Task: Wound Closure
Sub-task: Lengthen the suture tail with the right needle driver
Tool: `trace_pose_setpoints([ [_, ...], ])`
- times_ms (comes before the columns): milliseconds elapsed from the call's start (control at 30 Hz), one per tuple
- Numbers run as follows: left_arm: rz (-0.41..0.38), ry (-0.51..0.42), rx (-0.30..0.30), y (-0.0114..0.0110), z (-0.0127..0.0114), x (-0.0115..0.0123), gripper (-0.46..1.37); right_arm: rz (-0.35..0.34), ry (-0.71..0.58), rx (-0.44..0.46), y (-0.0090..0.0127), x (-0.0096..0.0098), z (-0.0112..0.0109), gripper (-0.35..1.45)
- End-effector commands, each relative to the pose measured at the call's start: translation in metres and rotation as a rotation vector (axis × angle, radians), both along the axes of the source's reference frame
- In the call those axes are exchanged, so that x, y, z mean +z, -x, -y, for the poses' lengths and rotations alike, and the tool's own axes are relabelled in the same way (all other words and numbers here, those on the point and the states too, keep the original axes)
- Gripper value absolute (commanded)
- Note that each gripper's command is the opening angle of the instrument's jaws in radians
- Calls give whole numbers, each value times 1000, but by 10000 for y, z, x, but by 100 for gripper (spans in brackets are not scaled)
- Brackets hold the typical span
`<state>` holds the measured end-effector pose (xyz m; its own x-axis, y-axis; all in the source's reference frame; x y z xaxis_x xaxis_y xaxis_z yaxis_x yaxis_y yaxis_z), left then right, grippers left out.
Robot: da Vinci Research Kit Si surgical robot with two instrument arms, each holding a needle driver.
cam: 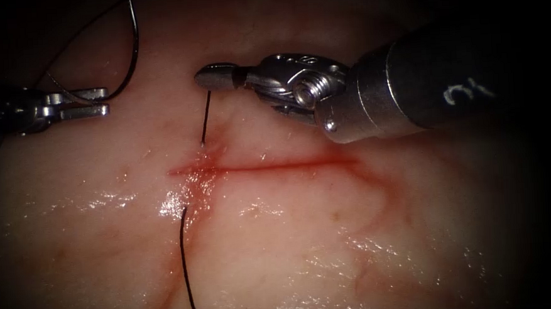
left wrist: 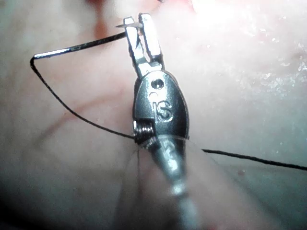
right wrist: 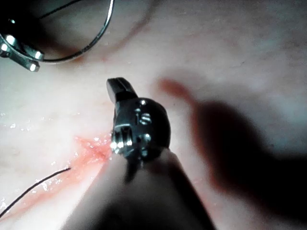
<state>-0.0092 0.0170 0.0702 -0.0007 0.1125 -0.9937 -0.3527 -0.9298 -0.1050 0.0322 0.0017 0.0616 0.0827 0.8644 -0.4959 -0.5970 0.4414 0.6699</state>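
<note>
R tool [cam: 216, 76] grips thread [cam: 204, 117]; L tool [cam: 93, 102] holds needle [cam: 133, 52].

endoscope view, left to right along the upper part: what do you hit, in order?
left tool, jaws shut on the needle near its tip end → needle, arcing above it, clear of the tissue → thread, rising from the tissue above the cut → right tool, jaws shut on that thread

Tissue [cam: 305, 235] is the only supporting surface seen: pale, glistening pork belly. Cut [cam: 276, 167] runs horizontally across it, red fluid [cam: 201, 171] pooled at its left end. Thread [cam: 186, 266] lies on the surface below the cut; another stretch [cam: 204, 120] rises from the tissue just above the cut.
</note>
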Motion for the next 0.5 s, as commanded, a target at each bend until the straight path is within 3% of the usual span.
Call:
trace_pose_setpoints([
  [33, -1, 1, 10, 1, -1, 1, -35, -6, 36, -33, 1, 1, 2, -35],
  [67, -4, 1, 11, 1, -1, 3, -35, -24, 44, -42, 1, 0, 3, 9],
  [100, -7, 1, 12, 2, -2, 5, -35, -33, 47, -42, 1, 0, 4, 75],
  [133, -11, 1, 16, 3, -3, 7, -35, -36, 47, -44, 2, -1, 4, 92],
  [200, -22, -1, 25, 5, -6, 11, -35, -33, 72, -61, 4, -3, 4, 104],
  [367, -94, 18, 60, 10, -17, 20, -35, -30, 118, -107, 19, -8, 8, 105],
  [500, -246, 48, 103, 15, -35, 36, -35, -51, 139, -147, 49, -15, 15, 109],
])
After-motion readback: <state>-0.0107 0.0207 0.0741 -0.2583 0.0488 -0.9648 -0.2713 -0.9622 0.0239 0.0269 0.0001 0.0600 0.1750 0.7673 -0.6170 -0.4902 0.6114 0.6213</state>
